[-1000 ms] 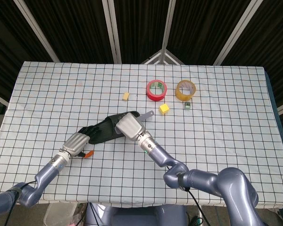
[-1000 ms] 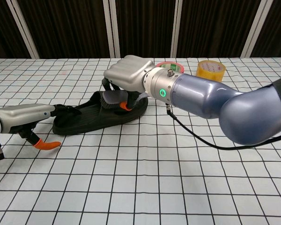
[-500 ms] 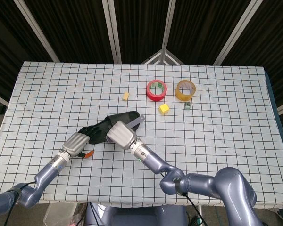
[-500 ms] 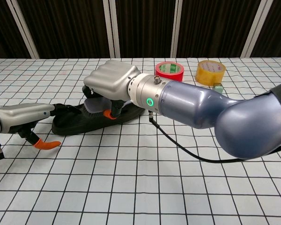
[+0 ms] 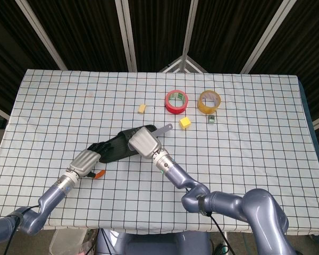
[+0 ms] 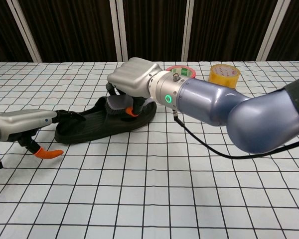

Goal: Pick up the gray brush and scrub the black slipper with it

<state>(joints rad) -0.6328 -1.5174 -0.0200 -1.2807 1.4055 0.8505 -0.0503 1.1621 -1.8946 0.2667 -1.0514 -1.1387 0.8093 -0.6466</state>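
Note:
The black slipper (image 5: 114,147) (image 6: 89,124) lies flat on the checked cloth, left of centre. My right hand (image 5: 144,142) (image 6: 132,82) grips the gray brush (image 6: 118,104) and holds it down on the slipper's toe half; the brush handle (image 5: 165,128) sticks out past the hand. My left hand (image 5: 85,162) (image 6: 22,123) rests on the slipper's heel end, fingertips touching its rim, with an orange-tipped thumb on the cloth.
A red tape roll (image 5: 176,101) (image 6: 180,72) and a yellow tape roll (image 5: 209,101) (image 6: 224,74) stand at the back. A yellow cube (image 5: 185,123), a tan block (image 5: 141,109) and a small green-grey piece (image 5: 211,119) lie near them.
My right hand swept the brush from the toe toward the heel and then back to the toe half of the slipper. The left hand has stayed put.

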